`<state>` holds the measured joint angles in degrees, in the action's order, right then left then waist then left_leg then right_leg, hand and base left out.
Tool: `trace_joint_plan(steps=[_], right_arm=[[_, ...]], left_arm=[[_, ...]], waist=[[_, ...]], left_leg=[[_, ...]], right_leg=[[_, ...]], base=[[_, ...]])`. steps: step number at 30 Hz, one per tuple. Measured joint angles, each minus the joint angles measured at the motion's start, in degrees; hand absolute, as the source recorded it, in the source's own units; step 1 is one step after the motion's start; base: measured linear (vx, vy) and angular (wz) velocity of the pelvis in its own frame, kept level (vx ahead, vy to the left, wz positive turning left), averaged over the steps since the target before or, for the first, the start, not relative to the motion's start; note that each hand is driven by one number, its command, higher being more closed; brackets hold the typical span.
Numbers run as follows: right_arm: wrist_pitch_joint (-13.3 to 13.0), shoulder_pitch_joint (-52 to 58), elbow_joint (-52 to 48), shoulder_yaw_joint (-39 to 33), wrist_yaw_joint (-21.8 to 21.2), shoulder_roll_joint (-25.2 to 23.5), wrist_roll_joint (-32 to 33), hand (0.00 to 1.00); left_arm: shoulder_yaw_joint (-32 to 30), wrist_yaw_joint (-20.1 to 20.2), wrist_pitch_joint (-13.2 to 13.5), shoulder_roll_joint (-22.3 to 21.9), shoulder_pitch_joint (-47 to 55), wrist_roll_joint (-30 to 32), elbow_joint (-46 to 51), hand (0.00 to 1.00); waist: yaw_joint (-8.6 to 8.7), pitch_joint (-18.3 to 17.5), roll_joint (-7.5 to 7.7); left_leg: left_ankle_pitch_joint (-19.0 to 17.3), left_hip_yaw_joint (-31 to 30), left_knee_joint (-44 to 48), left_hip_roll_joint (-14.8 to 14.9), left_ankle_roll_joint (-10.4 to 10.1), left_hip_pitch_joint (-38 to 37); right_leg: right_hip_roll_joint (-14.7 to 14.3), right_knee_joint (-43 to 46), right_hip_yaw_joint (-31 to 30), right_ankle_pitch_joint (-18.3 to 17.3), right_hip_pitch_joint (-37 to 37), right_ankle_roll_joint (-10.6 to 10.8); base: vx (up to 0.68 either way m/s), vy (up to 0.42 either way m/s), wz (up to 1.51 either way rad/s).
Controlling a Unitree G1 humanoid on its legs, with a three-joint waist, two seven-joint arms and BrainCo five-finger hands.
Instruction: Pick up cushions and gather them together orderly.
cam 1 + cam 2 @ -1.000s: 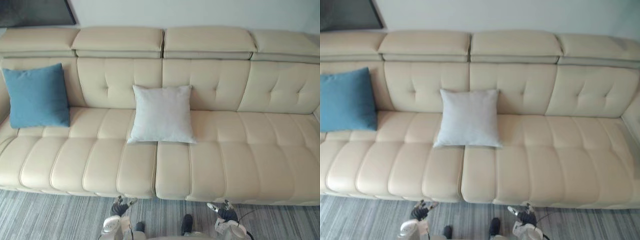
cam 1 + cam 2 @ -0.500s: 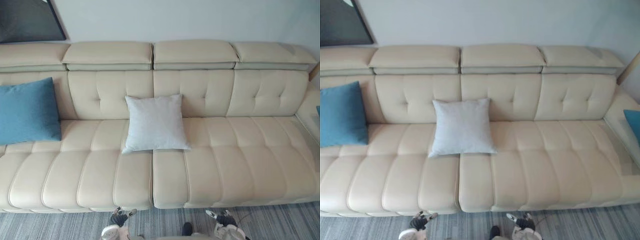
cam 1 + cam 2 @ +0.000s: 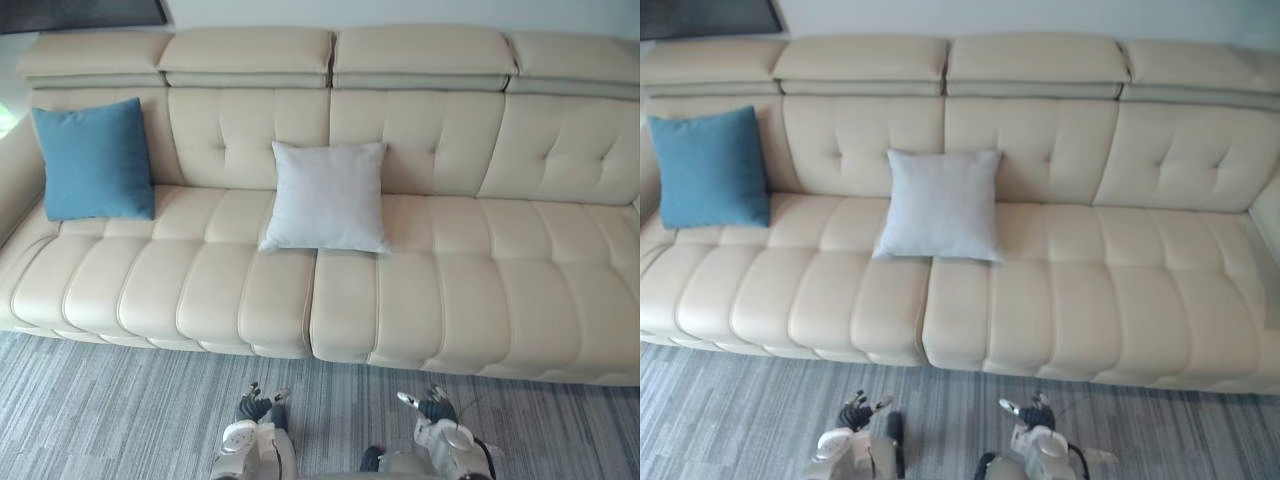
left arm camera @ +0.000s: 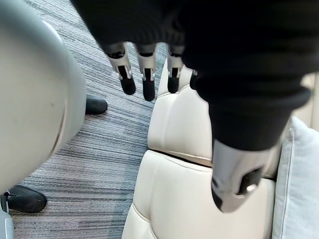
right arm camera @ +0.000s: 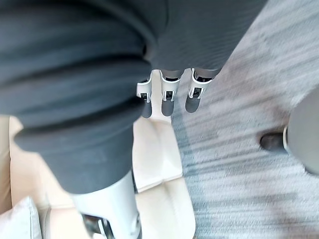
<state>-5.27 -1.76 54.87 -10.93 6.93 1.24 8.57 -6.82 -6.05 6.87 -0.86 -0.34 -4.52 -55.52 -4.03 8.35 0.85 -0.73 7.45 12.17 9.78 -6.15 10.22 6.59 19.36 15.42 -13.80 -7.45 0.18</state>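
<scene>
Since the whole frame has shifted vs 0.5 s ago, the cam moved, not the cushions. More carpet (image 3: 100, 400) shows at the bottom. Upper left: blue cushion (image 3: 95, 160) now fully in frame, leaning on the sofa (image 3: 500, 290) backrest. Centre: grey cushion (image 3: 327, 197), also propped on the backrest, well apart from the blue one. Bottom centre: left hand (image 3: 258, 406), then right hand (image 3: 432, 408), both low over the carpet, fingers straight and relaxed, holding nothing. Judgement: no pickup begun, prob. re-aiming to survey. Next: approach one cushion, carry it to the other.

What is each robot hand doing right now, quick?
Left hand: open, holding nothing.
Right hand: open, holding nothing.
</scene>
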Motion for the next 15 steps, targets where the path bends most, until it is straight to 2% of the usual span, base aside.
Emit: trace_joint_plan(steps=[3, 6, 8, 12, 13, 15], right_arm=[[0.28, 0.41, 0.06, -0.10, -0.07, -0.73, -0.12, 0.00], [0.68, 1.52, 0.15, -0.10, -0.38, -2.15, -0.20, 0.00], [0.71, 3.06, 0.23, -0.78, -0.60, -2.20, -0.23, 0.00], [0.77, 4.44, 1.49, -3.35, -0.85, -2.16, -0.13, 0.00], [0.76, 4.42, 2.48, -4.32, -0.95, -1.92, -0.12, 0.00], [0.80, 4.45, 2.76, -5.00, -1.10, -1.66, -0.10, 0.00]], left_arm=[[-0.66, -0.02, -0.03, 0.09, 0.15, -0.13, 0.55, 0.00], [-1.10, -0.02, -0.07, 0.41, 1.54, -0.35, 0.43, 0.00], [-1.10, 0.04, -0.09, 0.47, 2.15, -0.60, -0.08, 0.00], [-1.20, 0.15, -0.23, 0.62, 2.10, -0.30, -1.50, 0.00], [-1.26, 0.24, -0.29, 0.68, 2.24, -0.02, -1.84, 0.00], [-1.24, 0.73, -0.45, 1.22, 2.18, 0.05, -2.90, 0.00]], waist=[[0.20, 0.31, 0.68], [0.34, -0.80, 1.02], [0.51, -1.93, 0.70], [0.87, -2.78, 0.18], [0.78, -3.02, -0.02], [0.88, -3.81, -0.20]], left_leg=[[-2.58, 0.20, -0.82, -1.99, -0.43, -1.17], [-3.50, 1.56, -4.19, -4.05, -0.46, -4.49], [-3.67, 1.56, -6.32, -5.31, -0.17, -6.00], [-3.69, 2.15, -7.02, -5.83, 0.24, -8.01], [-3.41, 3.20, -6.93, -5.64, 1.20, -9.11], [-3.58, 4.11, -6.90, -5.76, 1.78, -9.72]], right_leg=[[1.28, 0.05, -2.07, 1.08, -1.23, 1.54], [1.49, -4.96, -5.54, 4.53, 1.07, 3.12], [1.42, -9.01, -7.11, 6.82, 2.62, 3.88], [1.05, -12.48, -8.92, 8.84, 4.66, 4.28], [0.55, -13.61, -10.49, 9.35, 5.36, 4.37], [0.10, -14.63, -12.04, 9.85, 5.51, 4.38]], base=[[-0.12, 0.152, -0.16], [-0.01, 0.180, -0.40], [0.07, 0.156, -0.40], [0.12, 0.080, -0.30], [0.19, 0.042, -0.62], [0.16, 0.025, -0.64]])
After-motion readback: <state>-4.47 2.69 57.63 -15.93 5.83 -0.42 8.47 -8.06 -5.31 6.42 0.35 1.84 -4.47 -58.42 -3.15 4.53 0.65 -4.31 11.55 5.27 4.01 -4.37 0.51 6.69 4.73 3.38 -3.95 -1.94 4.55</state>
